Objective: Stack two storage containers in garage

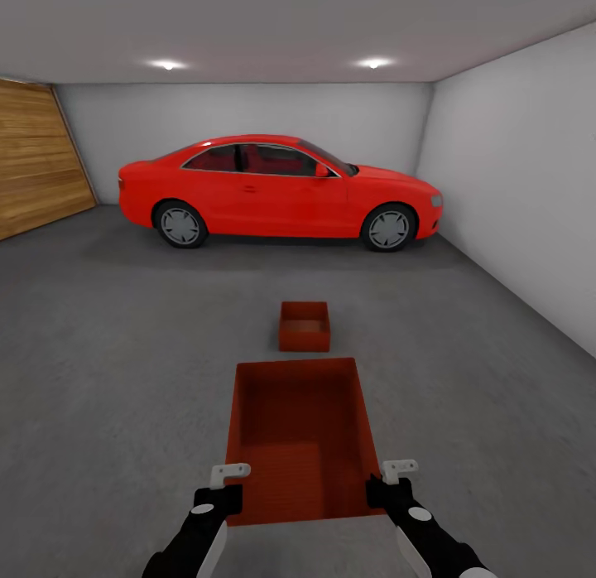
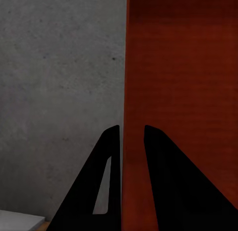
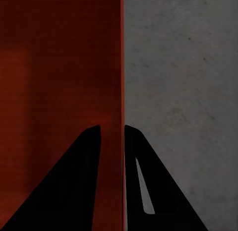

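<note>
Above the floor (image 1: 99, 379), both fingers (image 2: 111, 156) (image 3: 94, 156) pinch one container's (image 1: 298, 429) walls (other (image 1: 304, 325) ahead).

Held storage container (image 1: 300, 433) rust-red, inside darker in shade. Second container (image 1: 305, 326) on the floor, same rust-red. Floor (image 1: 124, 354) dark grey, mottled matte concrete. Car (image 1: 277, 190) bright red, dark windows, silver-grey wheels. Walls (image 1: 513, 172) plain white-grey, ceiling (image 1: 273, 23) grey with 2 round white lights. Garage door (image 1: 37, 164) warm brown wood planks. Left gripper (image 1: 233, 484) and right gripper (image 1: 386, 479) black with white tips; fingers (image 2: 166, 186) solid black in the wrist views.
</note>
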{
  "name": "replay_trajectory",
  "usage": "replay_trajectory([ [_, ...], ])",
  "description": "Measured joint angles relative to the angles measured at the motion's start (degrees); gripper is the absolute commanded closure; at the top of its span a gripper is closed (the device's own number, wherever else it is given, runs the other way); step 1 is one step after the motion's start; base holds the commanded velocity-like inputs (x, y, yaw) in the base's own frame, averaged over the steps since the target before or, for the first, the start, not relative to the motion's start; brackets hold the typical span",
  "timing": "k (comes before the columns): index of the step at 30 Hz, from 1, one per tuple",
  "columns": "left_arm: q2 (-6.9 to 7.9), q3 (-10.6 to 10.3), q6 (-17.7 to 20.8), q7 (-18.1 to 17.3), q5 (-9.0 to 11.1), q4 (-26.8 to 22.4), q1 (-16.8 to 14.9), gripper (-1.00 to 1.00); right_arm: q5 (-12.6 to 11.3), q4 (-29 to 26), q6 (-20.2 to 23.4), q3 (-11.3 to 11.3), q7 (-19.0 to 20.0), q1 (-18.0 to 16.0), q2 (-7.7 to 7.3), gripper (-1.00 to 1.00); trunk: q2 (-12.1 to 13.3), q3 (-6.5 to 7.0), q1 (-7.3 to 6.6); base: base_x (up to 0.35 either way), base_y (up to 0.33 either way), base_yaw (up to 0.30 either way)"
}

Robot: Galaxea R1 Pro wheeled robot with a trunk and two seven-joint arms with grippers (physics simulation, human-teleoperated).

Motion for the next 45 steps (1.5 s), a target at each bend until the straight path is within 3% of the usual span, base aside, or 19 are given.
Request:
replay_trajectory([
  [45,0.0,0.0,0.0,0.0,0.0,0.0,0.0,1.0,0.0,0.0,0.0,0.0,0.0,0.0,0.0,1.0,0.0,0.0,-0.02,0.017,0.013,0.0],
])
